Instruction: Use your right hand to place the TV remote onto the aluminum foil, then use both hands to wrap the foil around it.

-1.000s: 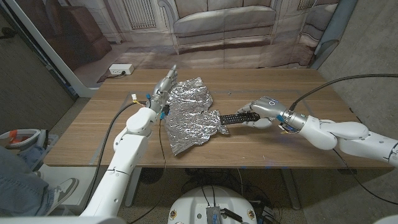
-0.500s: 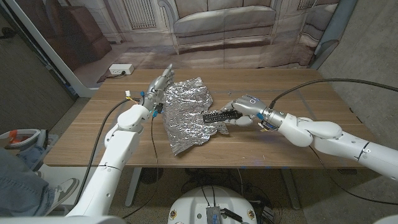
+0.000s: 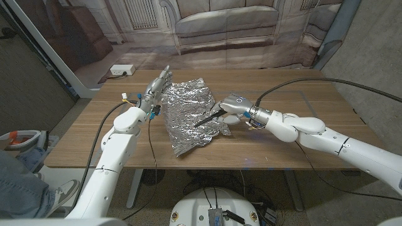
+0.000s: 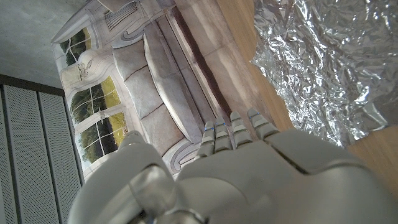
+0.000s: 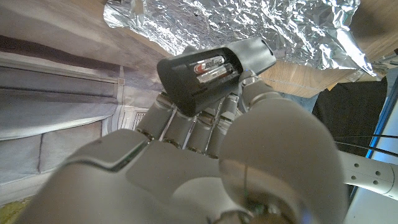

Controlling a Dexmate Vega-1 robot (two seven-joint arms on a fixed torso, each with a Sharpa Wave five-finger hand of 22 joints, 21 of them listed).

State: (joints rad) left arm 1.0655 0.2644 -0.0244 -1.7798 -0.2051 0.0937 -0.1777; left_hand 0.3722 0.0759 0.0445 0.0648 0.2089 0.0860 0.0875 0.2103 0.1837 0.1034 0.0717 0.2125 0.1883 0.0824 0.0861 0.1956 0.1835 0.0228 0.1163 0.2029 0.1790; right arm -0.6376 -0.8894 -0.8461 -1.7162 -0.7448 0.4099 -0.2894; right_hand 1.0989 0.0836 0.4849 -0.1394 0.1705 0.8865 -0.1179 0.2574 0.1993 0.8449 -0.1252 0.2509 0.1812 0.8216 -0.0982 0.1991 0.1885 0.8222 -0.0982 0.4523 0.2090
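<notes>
Remote carried over the foil, not yet set down.

Your right robot hand (image 3: pixel 231 107) grips the TV remote (image 3: pixel 206 117) by one end, its free end angled down over the crumpled aluminum foil (image 3: pixel 188 113) that lies spread on the wooden bench (image 3: pixel 295 141). Whether the tip touches the foil, I cannot tell. That end grip probably leaves the remote's body free to land mid-sheet. Your left robot hand (image 3: pixel 157 85) waits empty, fingers extended, just beside the foil's far left edge, seemingly ready to fold. No containers are on the bench.
</notes>
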